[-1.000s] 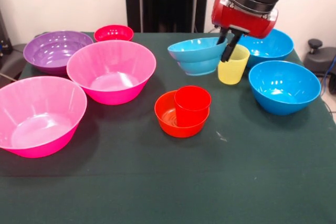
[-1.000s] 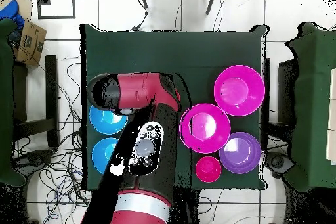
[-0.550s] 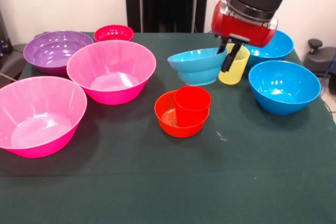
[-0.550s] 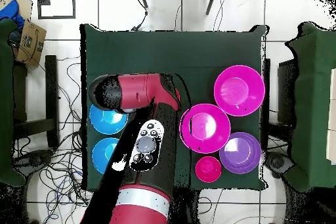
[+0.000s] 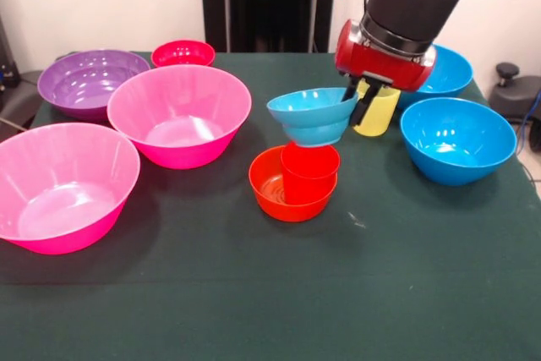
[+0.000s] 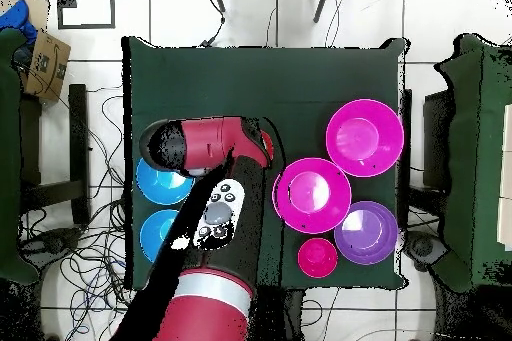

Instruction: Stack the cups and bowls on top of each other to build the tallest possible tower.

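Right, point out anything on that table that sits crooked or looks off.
Only the small light-blue bowl stands out: it hangs in the air, tilted, its rim pinched in the gripper, just above the red cup standing in the small orange bowl. The other bowls sit level; nothing looks spilled or damaged.

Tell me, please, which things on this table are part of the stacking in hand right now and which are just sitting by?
In hand:
- gripper, shut on the small light-blue bowl
- red cup standing in the small orange bowl

Sitting by:
- yellow cup
- two large blue bowls
- two pink bowls
- purple bowl
- small red bowl
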Robot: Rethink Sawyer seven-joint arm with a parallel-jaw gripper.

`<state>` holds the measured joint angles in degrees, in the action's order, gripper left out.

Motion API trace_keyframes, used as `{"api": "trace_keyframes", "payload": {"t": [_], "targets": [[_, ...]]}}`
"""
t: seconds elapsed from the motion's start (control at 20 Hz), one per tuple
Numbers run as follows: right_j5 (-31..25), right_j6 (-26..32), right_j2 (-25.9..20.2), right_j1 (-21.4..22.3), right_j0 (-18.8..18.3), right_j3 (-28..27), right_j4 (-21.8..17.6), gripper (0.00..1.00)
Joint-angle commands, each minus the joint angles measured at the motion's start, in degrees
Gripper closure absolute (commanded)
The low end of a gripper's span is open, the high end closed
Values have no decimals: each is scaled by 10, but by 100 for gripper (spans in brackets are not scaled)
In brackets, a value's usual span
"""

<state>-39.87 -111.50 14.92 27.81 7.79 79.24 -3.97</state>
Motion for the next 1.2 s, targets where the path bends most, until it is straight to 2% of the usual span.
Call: {"api": "trace_keyframes", "payload": {"t": [0.05, 0.25, 0.85, 1.1, 1.2], "targets": [[-16, -87, -12, -42, 13, -11, -10, 100], [-29, -86, -6, -45, 17, -11, -5, 100], [-16, -79, 10, -53, 26, -18, -7, 100], [18, -63, -24, -46, 2, 1, 12, 100], [16, -59, -37, -42, -6, 9, 22, 100]]}}
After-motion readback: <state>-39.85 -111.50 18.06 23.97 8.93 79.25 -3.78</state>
